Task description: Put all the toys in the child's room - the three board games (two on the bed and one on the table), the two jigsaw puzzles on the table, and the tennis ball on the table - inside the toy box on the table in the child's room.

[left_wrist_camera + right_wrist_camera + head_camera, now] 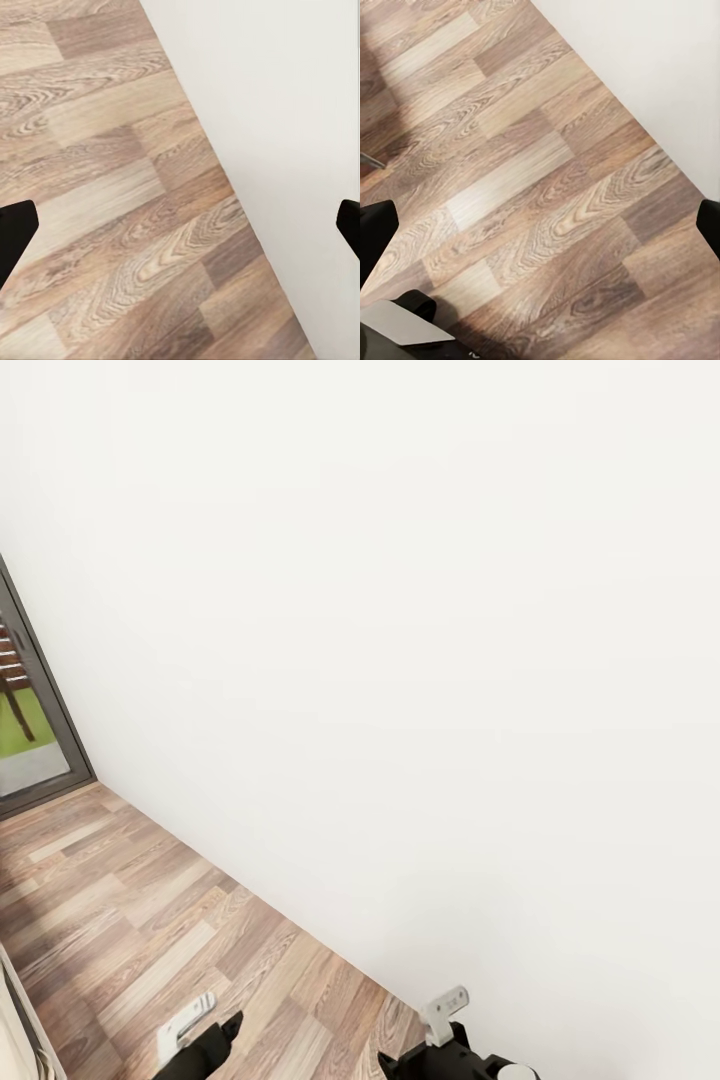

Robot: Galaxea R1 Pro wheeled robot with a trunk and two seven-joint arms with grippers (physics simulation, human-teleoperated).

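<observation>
At the foot of the wall: the robot faces a plain white wall (420,660) where it meets the wood-plank floor (130,920); the seam runs on a slant across the head view.
Far left: a dark-framed glass door (30,700) gives onto green grass and part of a wooden object outside.
Left gripper (180,225): its 2 dark fingertips sit at opposite edges of the left wrist view, spread wide with nothing between them, over floor planks and the base of the wall.
Right gripper (540,225): its 2 dark fingertips likewise stand wide apart with nothing held, above the planks near the wall.
Arms in the head view: the ends of both arms show at the lower edge, each black with a pale grey bracket.
Near the right arm: a pale grey panel with dark parts, likely the robot's own body (397,326), lies low over the floor.
Task things: no toy, toy box, table or bed is in view here, so their places cannot be told.
</observation>
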